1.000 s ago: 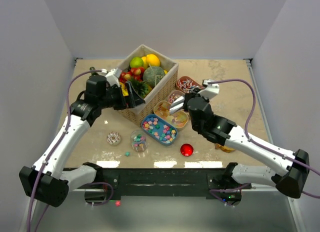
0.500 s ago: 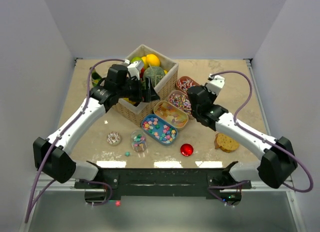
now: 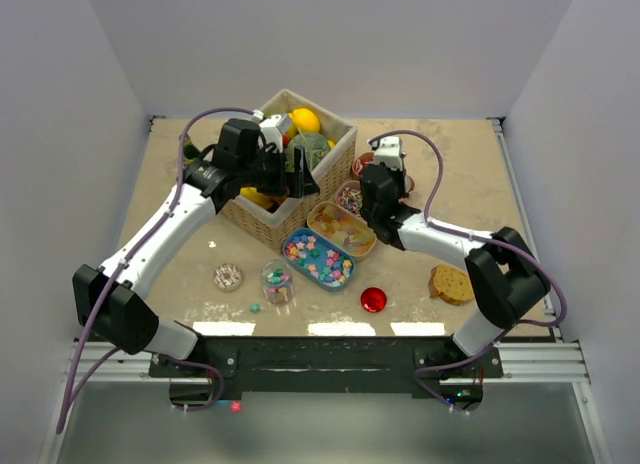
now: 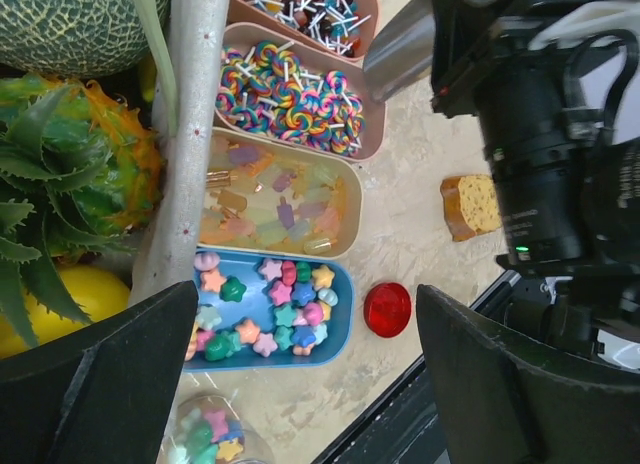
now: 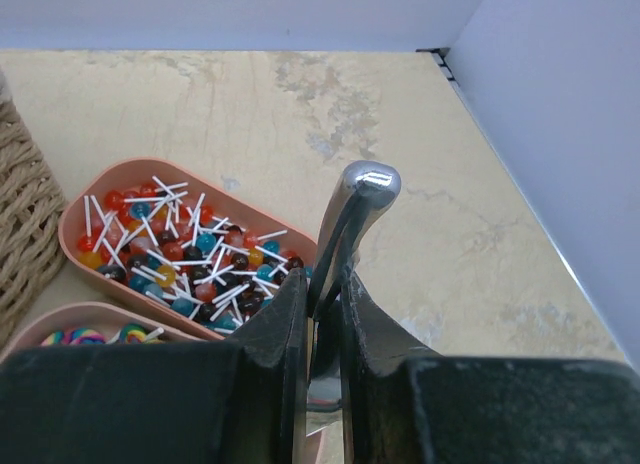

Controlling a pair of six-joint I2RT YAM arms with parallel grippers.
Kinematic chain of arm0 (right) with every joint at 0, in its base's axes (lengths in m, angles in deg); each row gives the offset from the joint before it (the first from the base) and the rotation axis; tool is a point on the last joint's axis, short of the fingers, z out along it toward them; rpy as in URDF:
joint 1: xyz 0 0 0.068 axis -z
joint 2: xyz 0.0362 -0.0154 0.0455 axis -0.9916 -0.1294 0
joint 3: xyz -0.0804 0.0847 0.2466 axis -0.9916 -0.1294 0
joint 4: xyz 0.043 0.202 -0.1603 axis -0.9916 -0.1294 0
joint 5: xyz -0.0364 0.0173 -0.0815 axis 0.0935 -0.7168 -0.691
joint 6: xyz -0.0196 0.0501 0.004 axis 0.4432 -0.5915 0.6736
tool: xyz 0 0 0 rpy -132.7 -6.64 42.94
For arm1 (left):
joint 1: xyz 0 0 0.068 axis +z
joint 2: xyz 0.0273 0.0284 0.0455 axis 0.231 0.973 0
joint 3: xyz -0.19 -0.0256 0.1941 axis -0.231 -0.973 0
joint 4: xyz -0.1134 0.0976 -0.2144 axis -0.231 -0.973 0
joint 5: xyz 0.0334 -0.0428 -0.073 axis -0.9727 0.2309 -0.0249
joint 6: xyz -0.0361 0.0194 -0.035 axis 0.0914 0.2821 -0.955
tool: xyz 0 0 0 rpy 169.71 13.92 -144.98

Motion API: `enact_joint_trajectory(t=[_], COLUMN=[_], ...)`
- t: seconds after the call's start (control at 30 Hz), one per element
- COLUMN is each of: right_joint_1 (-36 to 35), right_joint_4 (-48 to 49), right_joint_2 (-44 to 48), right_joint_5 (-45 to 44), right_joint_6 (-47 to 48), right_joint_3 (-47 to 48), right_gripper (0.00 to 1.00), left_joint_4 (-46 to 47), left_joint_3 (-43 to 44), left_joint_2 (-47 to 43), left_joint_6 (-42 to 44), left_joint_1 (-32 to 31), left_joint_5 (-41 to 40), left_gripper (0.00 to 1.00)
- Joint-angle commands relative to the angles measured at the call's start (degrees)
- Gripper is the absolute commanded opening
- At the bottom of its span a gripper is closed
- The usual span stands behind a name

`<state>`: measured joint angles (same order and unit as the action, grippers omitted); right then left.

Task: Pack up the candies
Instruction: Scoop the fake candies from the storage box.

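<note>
The candies lie in open trays right of the wicker basket (image 3: 262,216). A blue tray (image 3: 318,259) (image 4: 345,329) holds pastel stars, and a yellow tray (image 3: 342,229) (image 4: 275,199) holds gummies. One pink tray (image 4: 290,89) carries swirl lollipops and another (image 5: 180,249) carries ball lollipops. A small jar (image 3: 277,281) has a few stars in it. My left gripper (image 3: 298,181) (image 4: 300,384) hangs open and empty over the basket's right edge. My right gripper (image 3: 385,172) (image 5: 322,304) is shut on a metal scoop (image 5: 355,209) above the back pink tray.
The basket is full of toy fruit, with a pineapple (image 4: 80,174) under my left wrist. A sprinkled doughnut (image 3: 228,276), a red disc (image 3: 373,300), a cookie (image 3: 452,284) and one loose candy (image 3: 254,307) lie on the table near the front.
My left arm has moved a little toward the basket's right edge. My right arm has drawn back from the yellow tray to the far pink tray, still gripping the scoop.
</note>
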<state>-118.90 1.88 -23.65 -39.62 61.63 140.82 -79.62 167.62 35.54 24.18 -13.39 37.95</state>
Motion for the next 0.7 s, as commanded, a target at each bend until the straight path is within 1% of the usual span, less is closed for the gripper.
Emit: enact_joint_trajectory(t=[0.0, 0.13, 0.3, 0.47, 0.67], right_joint_1=[0.74, 1.09, 1.18, 1.71, 2.32], right_joint_4=[13.66, 14.37, 12.88, 11.73, 10.33], right_joint_2=[-0.98, -1.60, -1.77, -1.95, -2.92], right_joint_5=[2.53, 4.91, 6.76, 6.59, 6.15], right_joint_6=[13.59, 15.26, 14.04, 11.05, 9.03], right_joint_3=[-0.48, -1.19, -2.24, -4.09, -4.88], right_gripper=[0.00, 0.00, 0.00, 0.00, 0.00], left_joint_4=[-0.49, 0.82, 2.14, 1.88, 0.74], left_joint_3=[4.36, 3.58, 2.43, 1.99, 1.82], left_joint_2=[-0.60, -1.92, -2.54, -2.19, -1.57], left_joint_6=[1.16, -0.16, -1.22, -0.70, -0.08], left_joint_1=[1.25, 5.02, 7.93, 8.64, 8.72], left_joint_5=[0.42, 4.98, 8.69, 8.69, 6.58], left_gripper=[0.95, 0.95, 0.96, 0.96, 0.95])
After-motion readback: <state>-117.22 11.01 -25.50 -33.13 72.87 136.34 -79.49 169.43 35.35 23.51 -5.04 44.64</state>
